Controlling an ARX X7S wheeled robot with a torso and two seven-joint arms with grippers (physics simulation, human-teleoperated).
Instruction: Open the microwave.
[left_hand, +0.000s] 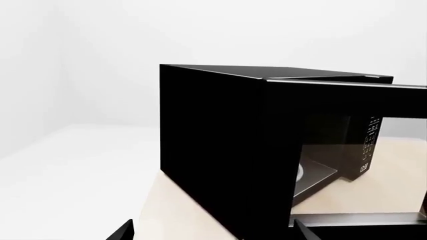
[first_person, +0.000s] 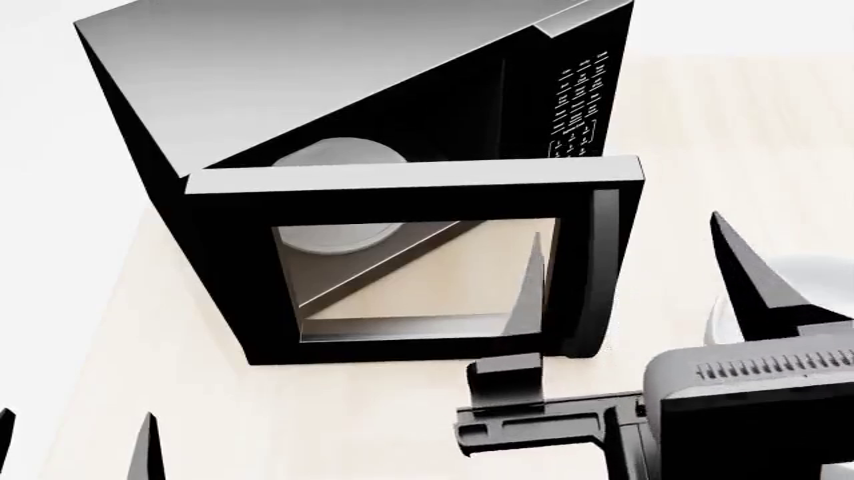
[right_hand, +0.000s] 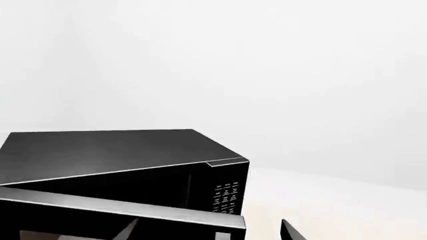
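Head view: the microwave (first_person: 334, 90) sits at twelve o'clock on the beige counter (first_person: 107, 400), its door (first_person: 400, 265) swung wide on its nine-o'clock hinge, baring the turntable (first_person: 340, 160). The right gripper (first_person: 634, 280), fingers spread, is clear of the handle (first_person: 597, 270), likely backing away. The left gripper (first_person: 74, 445) at seven o'clock is spread, idle.

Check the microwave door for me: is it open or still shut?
Open. In the head view the door stands swung well out from the microwave, exposing the white turntable in the cavity.
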